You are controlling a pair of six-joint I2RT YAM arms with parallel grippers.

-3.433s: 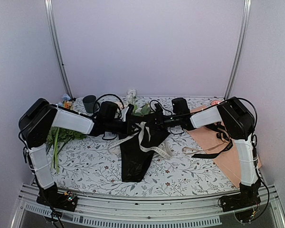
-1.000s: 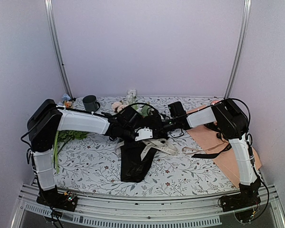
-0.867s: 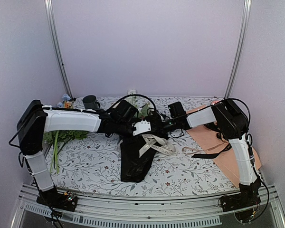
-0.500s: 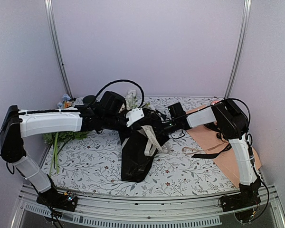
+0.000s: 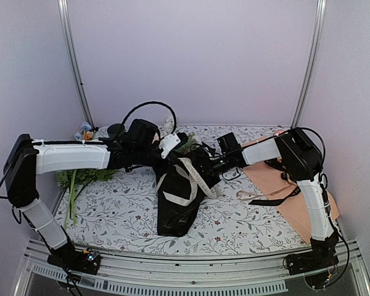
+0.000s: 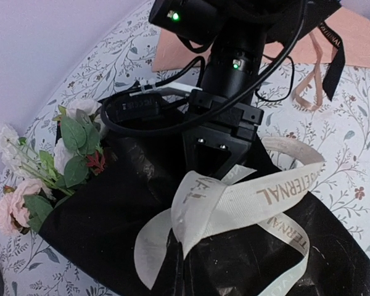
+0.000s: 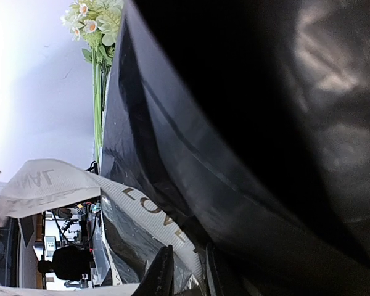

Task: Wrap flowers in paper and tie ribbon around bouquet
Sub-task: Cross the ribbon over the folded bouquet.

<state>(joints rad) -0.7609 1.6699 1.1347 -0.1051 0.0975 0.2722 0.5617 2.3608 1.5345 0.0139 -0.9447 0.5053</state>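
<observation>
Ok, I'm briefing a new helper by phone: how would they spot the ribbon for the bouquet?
On the flower-patterned table, find the black paper bundle in the middle. The ribbon loops across it: cream with printed lettering, unlike the black strap on the peach sheet to the right.

Glossy black paper; cream ribbon printed with tan lettering; flowers pale pink and white among green leaves; surface white with a grey-green vine print and small red blossoms; peach sheet
</observation>
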